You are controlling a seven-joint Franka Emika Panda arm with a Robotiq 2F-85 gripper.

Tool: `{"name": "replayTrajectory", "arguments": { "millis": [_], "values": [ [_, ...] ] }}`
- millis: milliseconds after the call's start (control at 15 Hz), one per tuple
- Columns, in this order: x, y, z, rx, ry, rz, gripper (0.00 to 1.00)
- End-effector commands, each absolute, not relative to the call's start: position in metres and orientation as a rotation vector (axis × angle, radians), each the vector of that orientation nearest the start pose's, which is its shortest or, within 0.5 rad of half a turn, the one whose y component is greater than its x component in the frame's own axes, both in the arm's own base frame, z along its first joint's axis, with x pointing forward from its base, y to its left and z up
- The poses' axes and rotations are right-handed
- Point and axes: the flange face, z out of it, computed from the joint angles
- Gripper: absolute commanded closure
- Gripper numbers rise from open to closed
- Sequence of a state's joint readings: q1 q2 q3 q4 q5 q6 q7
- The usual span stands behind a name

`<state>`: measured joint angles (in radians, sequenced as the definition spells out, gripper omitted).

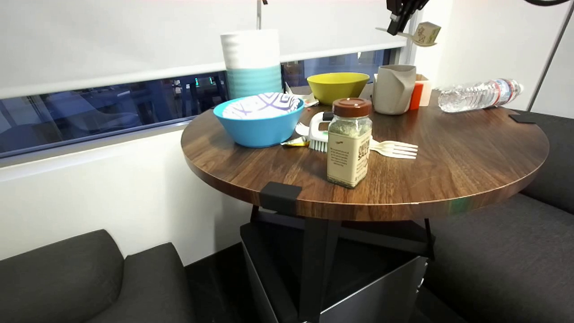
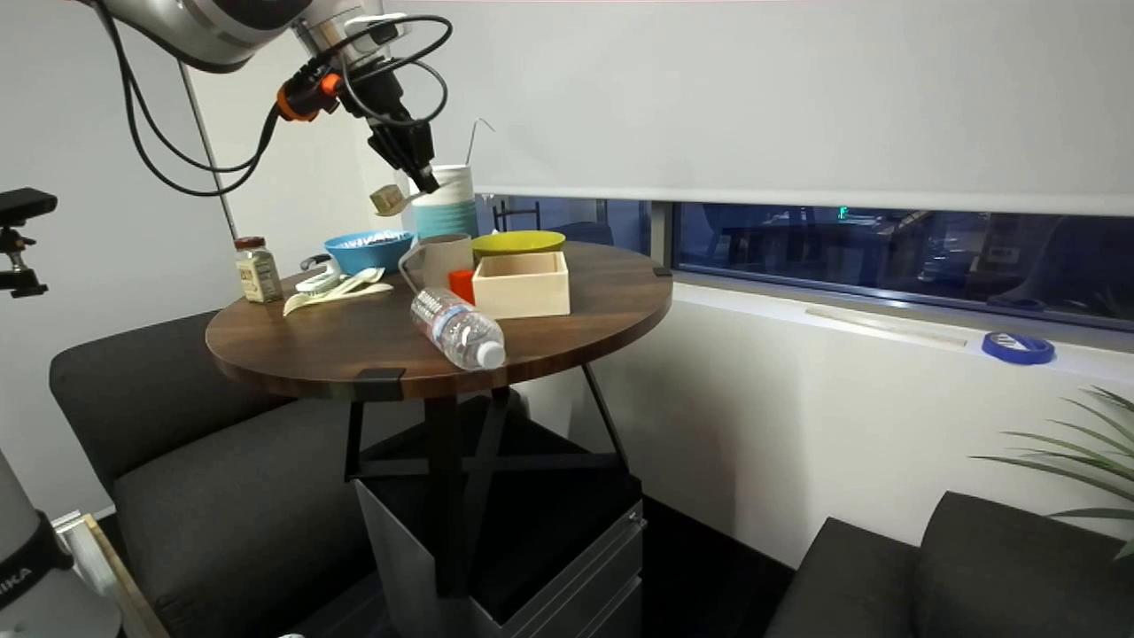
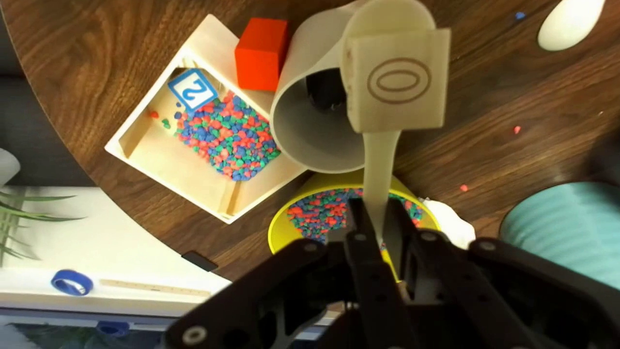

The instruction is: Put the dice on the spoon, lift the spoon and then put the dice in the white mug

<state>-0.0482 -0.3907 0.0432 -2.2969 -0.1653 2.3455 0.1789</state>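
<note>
My gripper [image 3: 377, 208] is shut on the handle of a pale spoon [image 3: 380, 160], held well above the table. The gripper [image 1: 395, 27] and spoon [image 1: 423, 44] also show in an exterior view. The dice, a wooden cube [image 3: 399, 80] with a "0" on its visible face in the wrist view, rests in the spoon's bowl; it also shows in both exterior views [image 1: 426, 33] [image 2: 387, 199]. The white mug [image 3: 315, 126] stands on the table, lower than the spoon, partly hidden behind it in the wrist view. A dark thing lies inside the mug. It shows in both exterior views [image 1: 393, 92] [image 2: 446, 259].
A red block [image 3: 260, 53] and a wooden box [image 3: 169, 162] with coloured pebbles stand beside the mug. A yellow bowl [image 3: 281, 228] of pebbles is close by. A bottle [image 2: 456, 328] lies near the edge. A blue bowl [image 1: 258, 128], tall stack [image 1: 253, 67] and jar [image 1: 350, 148] stand elsewhere.
</note>
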Motion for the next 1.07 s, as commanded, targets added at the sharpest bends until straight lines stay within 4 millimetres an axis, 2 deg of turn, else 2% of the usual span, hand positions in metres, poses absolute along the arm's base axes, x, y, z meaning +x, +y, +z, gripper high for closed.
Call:
{"name": "replayTrajectory", "arguments": {
  "millis": [0,267,600,1000],
  "values": [
    [0.485,-0.009,0.548,-3.166,0.132,-0.826,0.97],
    [0.494,-0.013,0.542,-3.138,0.126,-0.910,0.97],
    [0.497,-0.018,0.531,-3.092,0.057,-1.017,0.97],
    [0.487,-0.023,0.519,-3.023,-0.047,-1.173,0.97]
  ]
}}
